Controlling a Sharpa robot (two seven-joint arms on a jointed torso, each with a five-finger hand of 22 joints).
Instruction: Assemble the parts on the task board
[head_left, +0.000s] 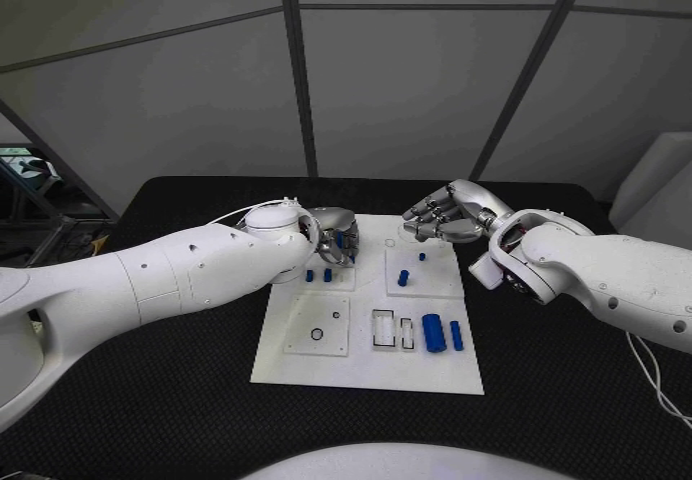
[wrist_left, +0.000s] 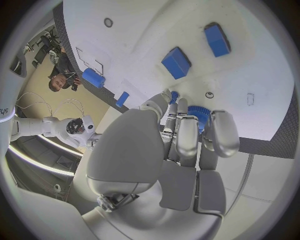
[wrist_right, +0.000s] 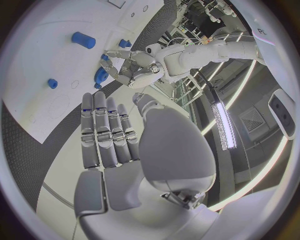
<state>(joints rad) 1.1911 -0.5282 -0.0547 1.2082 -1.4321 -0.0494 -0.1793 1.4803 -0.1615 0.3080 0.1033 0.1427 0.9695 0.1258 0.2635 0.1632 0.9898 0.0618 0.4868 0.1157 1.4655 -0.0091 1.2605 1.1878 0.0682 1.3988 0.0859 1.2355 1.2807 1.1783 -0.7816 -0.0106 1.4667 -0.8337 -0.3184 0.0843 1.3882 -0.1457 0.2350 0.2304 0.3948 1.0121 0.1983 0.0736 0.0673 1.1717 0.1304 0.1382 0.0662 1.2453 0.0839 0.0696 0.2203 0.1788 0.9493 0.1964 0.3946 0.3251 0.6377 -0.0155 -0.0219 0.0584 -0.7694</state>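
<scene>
white board (head_left: 310, 365) flat in the middle of the black desk (head_left: 173, 420), small blue pieces scattered on it: two short pegs (head_left: 317, 275) at the far left, a slim one (head_left: 405, 279) right of centre, a thicker cylinder (head_left: 431, 331) and a thin bar (head_left: 456, 335) at the near right.

left hand (head_left: 335, 238) low over the far left of the board, fingertips pinched on a small blue ribbed gear (wrist_left: 199, 112). right hand (head_left: 450, 215) raised over the far right edge, fingers apart with nothing between them.

probably hard plastic, very light, stiff, not fragile but smooth and prone to roll or squirt out of metal fingertips. best taken by the sides between thumb and one finger: gear across its ribbed rim, cylinder around its middle, pegs near the top. light squeeze likely enough.
</scene>
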